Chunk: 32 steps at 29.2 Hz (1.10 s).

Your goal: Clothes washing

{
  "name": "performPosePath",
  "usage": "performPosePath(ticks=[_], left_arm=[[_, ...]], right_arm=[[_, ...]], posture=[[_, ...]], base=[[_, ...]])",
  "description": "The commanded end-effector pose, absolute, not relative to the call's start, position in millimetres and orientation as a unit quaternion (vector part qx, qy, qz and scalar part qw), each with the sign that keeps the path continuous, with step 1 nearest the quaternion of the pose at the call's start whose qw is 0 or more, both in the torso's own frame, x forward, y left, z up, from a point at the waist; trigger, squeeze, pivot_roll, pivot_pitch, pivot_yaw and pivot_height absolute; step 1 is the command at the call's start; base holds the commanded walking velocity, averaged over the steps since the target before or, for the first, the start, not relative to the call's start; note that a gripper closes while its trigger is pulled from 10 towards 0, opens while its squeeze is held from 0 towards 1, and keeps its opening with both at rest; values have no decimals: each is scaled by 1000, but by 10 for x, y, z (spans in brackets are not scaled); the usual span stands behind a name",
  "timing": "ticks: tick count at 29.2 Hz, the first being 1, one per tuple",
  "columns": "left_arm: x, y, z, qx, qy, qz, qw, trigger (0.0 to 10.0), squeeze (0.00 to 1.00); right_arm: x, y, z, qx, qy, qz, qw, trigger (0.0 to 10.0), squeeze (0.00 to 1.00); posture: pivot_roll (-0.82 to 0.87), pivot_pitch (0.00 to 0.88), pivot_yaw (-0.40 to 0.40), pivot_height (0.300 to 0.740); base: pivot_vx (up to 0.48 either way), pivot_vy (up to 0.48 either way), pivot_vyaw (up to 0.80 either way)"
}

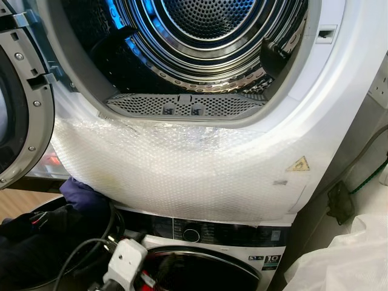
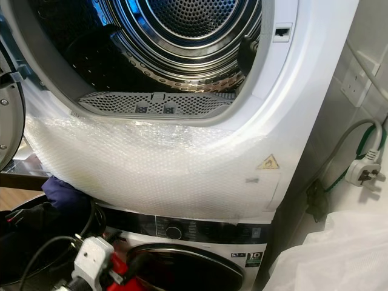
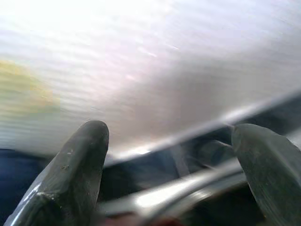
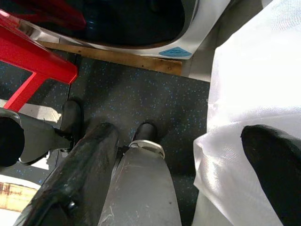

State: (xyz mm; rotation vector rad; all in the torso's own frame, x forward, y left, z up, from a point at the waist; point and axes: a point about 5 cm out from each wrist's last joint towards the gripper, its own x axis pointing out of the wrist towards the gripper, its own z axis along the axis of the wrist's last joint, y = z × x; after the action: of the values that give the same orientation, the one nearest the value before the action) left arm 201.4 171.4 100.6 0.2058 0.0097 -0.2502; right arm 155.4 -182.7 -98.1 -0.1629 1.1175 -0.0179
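A stacked pair of machines fills the head views. The upper one, a dryer point(image 1: 339, 91), has its round opening uncovered, showing the perforated steel drum point(image 1: 206, 36) and a grey lint filter point(image 1: 182, 106) along the lower lip. Its door point(image 1: 21, 103) is swung out on the robot's left. A sheet of bubble wrap point(image 1: 176, 170) covers the white front panel under the opening, with a yellow warning sticker point(image 1: 298, 163) near its right end. Below sits the washing machine point(image 1: 206, 242), with a dial point(image 1: 191, 234) on its dark control strip and the top of its glass door just beneath.

A bundle of purple and dark clothes point(image 1: 82, 197) lies at the lower left, touching the bottom edge of the bubble wrap, beside black cables.

The left gripper point(image 3: 169, 165) is up close to the machine front, its fingers point(image 3: 80, 165) spread wide with nothing between them. The right gripper point(image 4: 188, 174) hangs low over a dark speckled floor point(image 4: 141, 94), fingers wide apart and holding nothing, beside a white plastic sheet point(image 4: 254, 70) and near a red frame point(image 4: 33, 61).
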Motion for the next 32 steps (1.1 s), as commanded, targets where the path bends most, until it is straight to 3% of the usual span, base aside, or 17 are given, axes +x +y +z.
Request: performPosePath(ticks=[1, 3, 10, 13, 19, 20, 21, 26, 27, 32], left_arm=[[1998, 1886, 1111, 122, -8, -50, 991, 10000, 0], [1965, 2022, 1150, 119, -10, 16, 993, 10000, 0], [1977, 2199, 1215, 132, -6, 93, 987, 10000, 0], [2023, 2428, 1149, 59, 22, 173, 983, 10000, 0], [2180, 2469, 1156, -9, 17, 179, 984, 10000, 0], [2199, 2492, 1148, -26, 20, 194, 980, 10000, 75], [2223, 2523, 1140, -53, 22, 216, 975, 10000, 1000], [2309, 2546, 1145, -75, 22, 221, 972, 10000, 1000], [2335, 2532, 1138, -74, 23, 217, 973, 10000, 0], [2405, 2523, 1096, -95, 27, 227, 969, 10000, 0]], right_arm=[[1524, -1774, -999, -74, 535, -5, 842, 10000, 0], [1503, -1759, -1009, -72, 538, -3, 840, 10000, 0], [1496, -1759, -1012, -72, 540, -4, 838, 10000, 0], [1522, -1761, -1002, -67, 539, -9, 840, 10000, 0], [1550, -1760, -991, -63, 536, -14, 842, 10000, 0], [1553, -1756, -991, -60, 536, -16, 842, 10000, 0], [1555, -1753, -990, -57, 535, -17, 843, 10000, 0], [1555, -1752, -990, -55, 535, -19, 843, 10000, 0], [1551, -1756, -991, -54, 535, -21, 843, 10000, 0], [1555, -1764, -989, -46, 534, -25, 844, 10000, 0]], posture=[[167, 0, 100, 740], [187, 0, 93, 740], [195, 0, 92, 740], [203, 0, 89, 740], [205, 0, 90, 740], [201, 0, 91, 740], [201, 0, 91, 740], [193, 0, 94, 740], [190, 0, 94, 740], [185, 0, 92, 740]], base=[[0, 0, 0], [0, 0, 0], [0, 0, 0], [0, 0, 0], [0, 0, 0], [0, 0, 0], [0, 0, 0], [0, 0, 0], [0, 0, 0], [0, 0, 0]])
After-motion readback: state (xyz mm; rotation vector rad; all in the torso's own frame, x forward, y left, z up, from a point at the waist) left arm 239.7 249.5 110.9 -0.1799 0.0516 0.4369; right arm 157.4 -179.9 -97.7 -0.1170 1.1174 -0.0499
